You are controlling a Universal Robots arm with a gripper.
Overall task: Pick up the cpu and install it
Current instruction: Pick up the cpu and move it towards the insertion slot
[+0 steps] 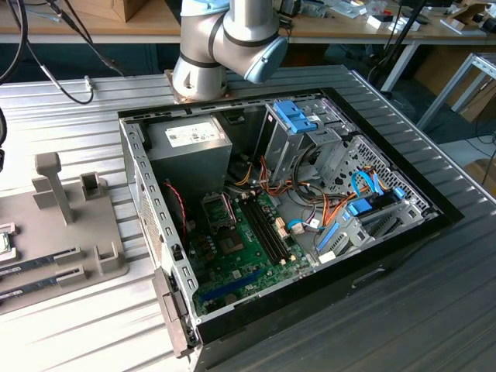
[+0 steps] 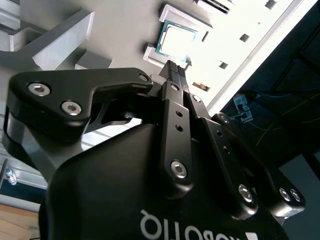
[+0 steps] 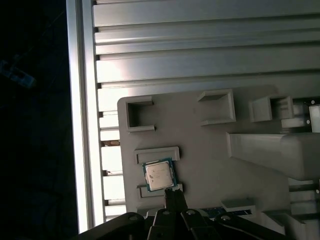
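Note:
The cpu (image 3: 158, 175) is a small square chip with a silvery top and a thin green rim. It lies flat in a bracketed seat on the grey fixture plate (image 3: 210, 150). It also shows in the second wrist view as the cpu (image 2: 176, 41), and at the exterior view's far left edge as the cpu (image 1: 4, 242). My gripper (image 3: 173, 195) hangs just above and beside the chip, apart from it. Its fingers are pressed together with nothing between them, as the gripper (image 2: 173, 67) shows in the second wrist view.
The open computer case (image 1: 279, 201) fills the middle of the exterior view. Inside it are the green motherboard (image 1: 240, 248), its socket (image 1: 218, 209) and the grey power supply (image 1: 190, 143). Memory sticks (image 1: 39, 260) and upright posts (image 1: 54, 186) stand on the fixture. The table is ribbed aluminium (image 3: 200, 50).

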